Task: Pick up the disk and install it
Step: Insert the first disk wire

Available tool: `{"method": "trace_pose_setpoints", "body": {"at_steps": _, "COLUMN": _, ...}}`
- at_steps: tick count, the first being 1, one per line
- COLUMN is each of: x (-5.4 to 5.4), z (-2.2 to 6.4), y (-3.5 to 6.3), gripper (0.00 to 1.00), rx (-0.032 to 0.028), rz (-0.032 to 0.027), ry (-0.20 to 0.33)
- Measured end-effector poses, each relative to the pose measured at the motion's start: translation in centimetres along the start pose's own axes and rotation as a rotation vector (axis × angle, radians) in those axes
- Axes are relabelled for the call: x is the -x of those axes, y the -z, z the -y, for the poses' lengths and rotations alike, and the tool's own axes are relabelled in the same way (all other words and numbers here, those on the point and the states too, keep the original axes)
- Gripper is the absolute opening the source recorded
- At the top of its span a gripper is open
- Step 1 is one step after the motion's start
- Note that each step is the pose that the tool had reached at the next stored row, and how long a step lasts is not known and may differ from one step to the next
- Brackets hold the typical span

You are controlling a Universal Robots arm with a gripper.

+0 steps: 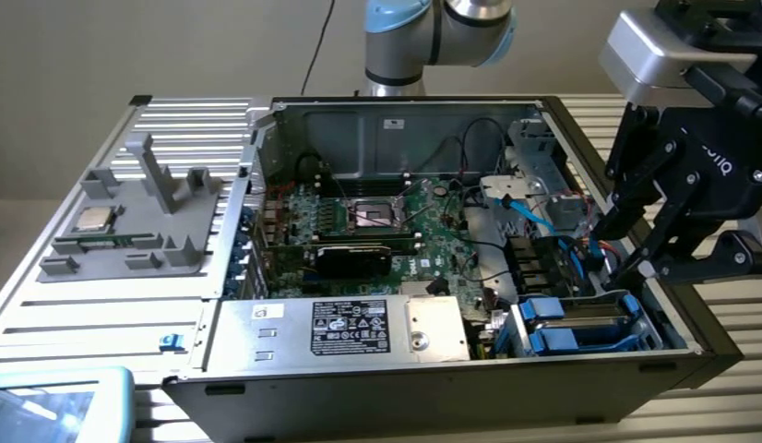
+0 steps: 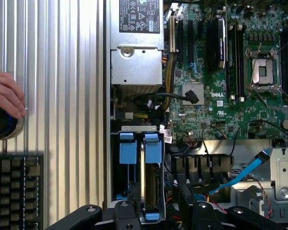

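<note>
Ribbed metal table carries the open computer case, laid on its side with the panel off, presumably so the arm can reach straight down into it. Power supply sits at the near wall, motherboard behind it. On the exterior view's left is a grey fixture, likely a parts stand, with a CPU chip on it. Gripper hangs over the drive bay corner at the exterior view's right. Its jaws are partly spread and clamp nothing. In the wrist view the two fingers stand either side of the bay, wider than the drive's thickness, so it reads as lined up over the slot rather than gripping. The disk stands on edge in the bay inside its blue bracket, looks seated. It sits beside a second blue bracket; can't tell if that one is loaded. Blue cable lies loose near the bay, apparently not plugged into the disk. A person's hand rests on a round knob by a keyboard, probably operator controls.
</note>
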State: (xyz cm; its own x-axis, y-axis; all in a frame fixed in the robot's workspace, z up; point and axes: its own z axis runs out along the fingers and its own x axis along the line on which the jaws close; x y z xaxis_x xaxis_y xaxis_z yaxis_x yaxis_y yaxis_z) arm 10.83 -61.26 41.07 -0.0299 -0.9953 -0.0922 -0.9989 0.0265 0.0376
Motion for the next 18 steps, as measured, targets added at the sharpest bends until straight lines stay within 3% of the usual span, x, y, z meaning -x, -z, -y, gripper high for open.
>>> {"method": "trace_pose_setpoints", "body": {"at_steps": 16, "x": 0.0, "z": 0.0, "y": 0.0, "gripper": 0.45, "rx": -0.0003, "rz": 0.0, "ry": -0.002}}
{"method": "trace_pose_setpoints", "body": {"at_steps": 18, "x": 0.01, "z": 0.03, "y": 0.0, "gripper": 0.53, "rx": -0.0008, "rz": 0.0, "ry": -0.003}}
